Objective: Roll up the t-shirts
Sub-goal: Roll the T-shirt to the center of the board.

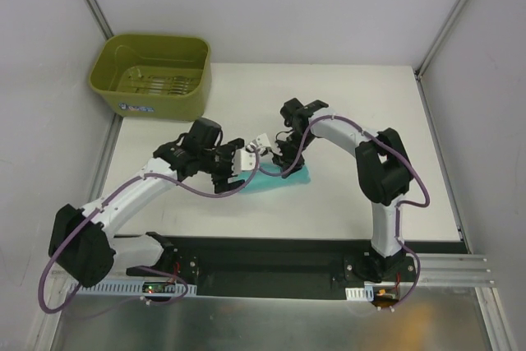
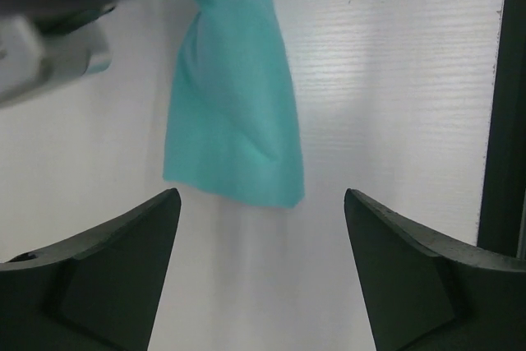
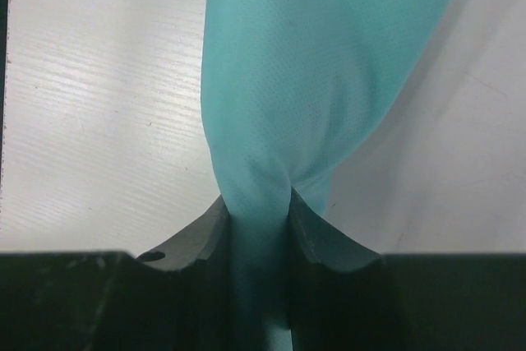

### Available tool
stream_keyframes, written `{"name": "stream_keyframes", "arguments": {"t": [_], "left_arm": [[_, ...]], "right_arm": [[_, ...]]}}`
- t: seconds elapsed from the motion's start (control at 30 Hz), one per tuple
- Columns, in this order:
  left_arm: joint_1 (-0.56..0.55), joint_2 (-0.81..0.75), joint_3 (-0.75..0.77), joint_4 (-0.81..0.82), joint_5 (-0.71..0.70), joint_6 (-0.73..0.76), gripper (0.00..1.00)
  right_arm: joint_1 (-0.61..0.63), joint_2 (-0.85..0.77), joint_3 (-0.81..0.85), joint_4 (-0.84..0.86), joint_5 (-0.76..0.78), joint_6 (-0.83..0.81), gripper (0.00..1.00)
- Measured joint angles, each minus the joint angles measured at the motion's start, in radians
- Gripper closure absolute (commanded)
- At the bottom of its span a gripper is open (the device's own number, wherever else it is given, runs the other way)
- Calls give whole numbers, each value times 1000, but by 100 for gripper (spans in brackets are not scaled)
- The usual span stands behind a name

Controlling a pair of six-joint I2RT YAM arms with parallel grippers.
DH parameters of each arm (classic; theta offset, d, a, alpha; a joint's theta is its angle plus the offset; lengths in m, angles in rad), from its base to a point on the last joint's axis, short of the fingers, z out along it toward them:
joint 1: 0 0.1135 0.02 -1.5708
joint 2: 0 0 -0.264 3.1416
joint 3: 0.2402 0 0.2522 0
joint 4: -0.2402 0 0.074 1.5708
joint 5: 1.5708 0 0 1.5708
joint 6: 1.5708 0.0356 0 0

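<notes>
The teal-green t-shirt [image 1: 283, 177] lies bunched into a narrow strip at the middle of the white table. My right gripper [image 1: 281, 154] is shut on the t-shirt [image 3: 304, 80]; the fabric is pinched between its two fingers and stretches away from them. My left gripper [image 1: 238, 163] is open and empty, just left of the shirt. In the left wrist view the shirt [image 2: 234, 104] lies ahead of the open fingers [image 2: 123, 244], apart from them, with the right gripper's tip at its far end.
An olive-green plastic tub [image 1: 152, 76] stands at the back left corner of the table. A dark strip [image 1: 271, 256] runs along the table's near edge by the arm bases. Grey walls close in both sides.
</notes>
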Motion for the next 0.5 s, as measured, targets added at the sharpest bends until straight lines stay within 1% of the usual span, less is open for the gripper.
{"name": "stream_keyframes", "arguments": {"t": [0.23, 0.5], "left_arm": [[-34, 184, 6, 93, 59, 163, 18], [-31, 339, 82, 123, 99, 217, 17]], "right_arm": [[-4, 0, -8, 2, 12, 19, 76], [-42, 0, -46, 25, 45, 81, 76]]}}
